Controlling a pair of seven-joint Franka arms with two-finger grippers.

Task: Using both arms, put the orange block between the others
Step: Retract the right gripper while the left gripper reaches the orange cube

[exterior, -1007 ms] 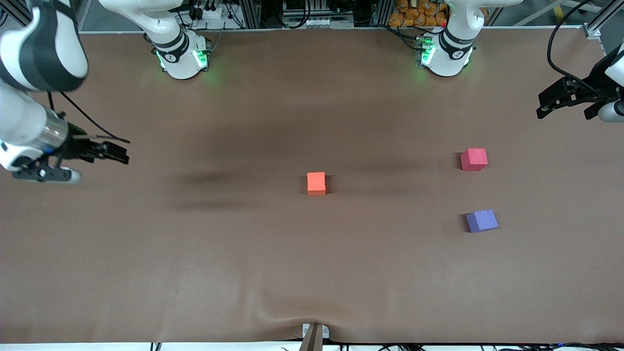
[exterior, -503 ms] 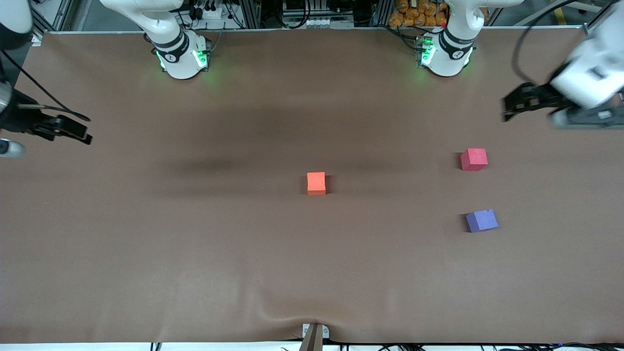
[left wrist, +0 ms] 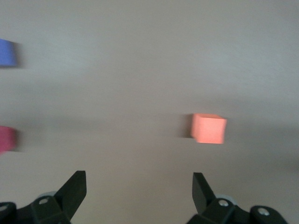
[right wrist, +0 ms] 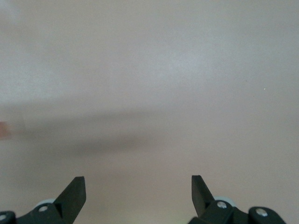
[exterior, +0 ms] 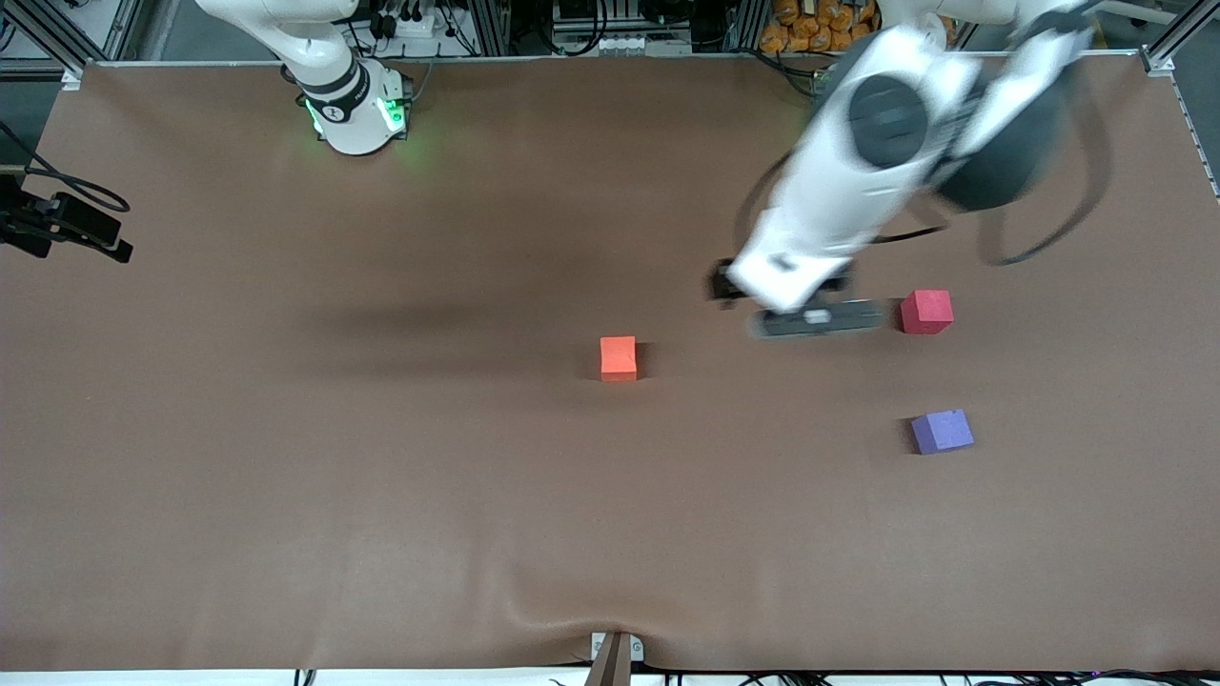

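The orange block (exterior: 619,354) sits on the brown mat near the table's middle, seen too in the left wrist view (left wrist: 209,128). The pinkish-red cube (exterior: 926,311) and the purple-blue cube (exterior: 942,431) lie apart toward the left arm's end, the purple-blue one nearer the front camera; both show at the edge of the left wrist view, pinkish-red (left wrist: 6,139) and purple-blue (left wrist: 7,52). My left gripper (exterior: 726,283) (left wrist: 138,179) hangs open and empty over the mat between the orange block and the pinkish-red cube. My right gripper (exterior: 91,229) (right wrist: 138,182) is open and empty over the mat's edge at the right arm's end.
The brown mat (exterior: 381,495) covers the whole table, with a wrinkle at its near edge by a small bracket (exterior: 615,653). The right arm's green-lit base (exterior: 357,114) stands at the back. The left arm's white links (exterior: 858,162) stretch over the mat above the pinkish-red cube's area.
The left arm has swung fast from its end of the table in toward the middle. The right gripper has pulled farther out toward its own table end. The blocks have not moved.
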